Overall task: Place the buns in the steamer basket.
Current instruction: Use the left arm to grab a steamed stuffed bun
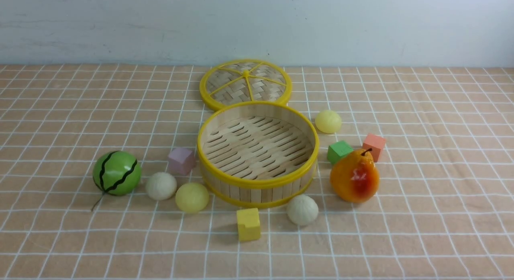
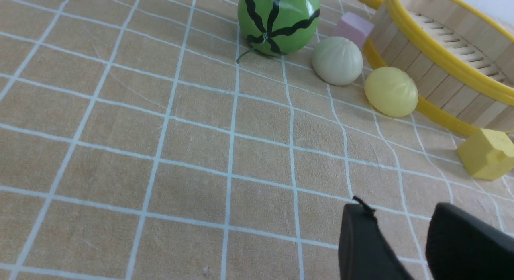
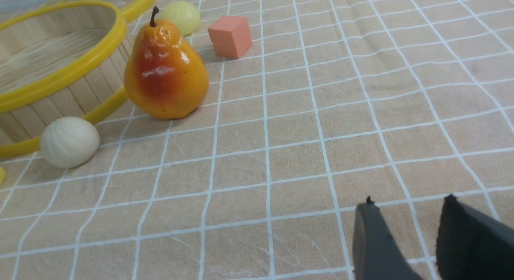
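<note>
Across the table, which has a tan cloth with a white grid, I count twelve loose things.

Largest is the one steamer basket, upright at the middle, its slatted floor bare. One flat woven lid lies just behind it, and from the front view I cannot tell whether their rims touch. One orange pear stands to the basket's right, near its wall. One green striped watermelon ball sits well to the left.

Then the buns, four in all, every one on the table outside the basket. One off-white bun and one pale yellow bun sit just beside each other at the basket's front left. The yellow one is close against the lower rim. A second off-white bun lies at the front right of the basket, between the pear and a yellow cube. A second pale yellow bun sits at the basket's right rear.

Cubes come to four. Besides the yellow one, a lilac cube sits by the left wall, and a green cube and a salmon cube are behind the pear.

My left gripper hangs over bare cloth with its fingers apart, holding nothing. My right gripper is the same, parted and empty above the grid.
</note>
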Robot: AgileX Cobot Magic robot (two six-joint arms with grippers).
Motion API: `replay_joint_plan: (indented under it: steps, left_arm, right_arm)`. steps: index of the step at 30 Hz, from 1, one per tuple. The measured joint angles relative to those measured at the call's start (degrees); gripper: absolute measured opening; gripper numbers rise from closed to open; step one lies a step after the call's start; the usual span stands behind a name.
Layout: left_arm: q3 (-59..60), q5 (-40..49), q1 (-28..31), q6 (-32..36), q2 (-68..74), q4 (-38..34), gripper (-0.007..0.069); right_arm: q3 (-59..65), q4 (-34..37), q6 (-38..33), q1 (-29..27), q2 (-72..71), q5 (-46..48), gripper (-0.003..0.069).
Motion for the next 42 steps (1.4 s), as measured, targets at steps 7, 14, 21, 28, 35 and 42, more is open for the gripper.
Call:
replay_joint_plan:
  steps: [7, 14, 21, 28, 35, 42]
  left_arm:
    - [0.0, -0.4, 0.0, 0.0, 0.0, -0.1, 0.0237]
    - [0.0, -11.0, 0.0, -7.8, 0.0, -20.8, 0.0237]
    - [-0.6, -20.3, 0.0, -5.9, 0.0, -30.5, 0.0223]
    - [-21.9, 2.4, 0.0, 8.6, 10.2, -20.5, -0.0005]
    - [-42.7, 29.7, 0.0, 11.3, 39.0, -7.0, -0.0013]
    - [-51.3, 31.6, -1.1, 16.2, 63.7, -10.0, -0.0013]
  right_arm:
    - [0.0, 0.0, 0.0, 0.0, 0.0, 0.0, 0.0239]
    - [0.0, 0.0, 0.0, 0.0, 0.0, 0.0, 0.0239]
    - [0.0, 0.0, 0.1, 0.0, 0.0, 0.0, 0.0239]
    - [0.0, 0.0, 0.2, 0.0, 0.0, 0.0, 0.0239]
    - [0.0, 0.0, 0.2, 0.0, 0.0, 0.0, 0.0239]
    - [0.0, 0.0, 0.2, 0.0, 0.0, 0.0, 0.0239]
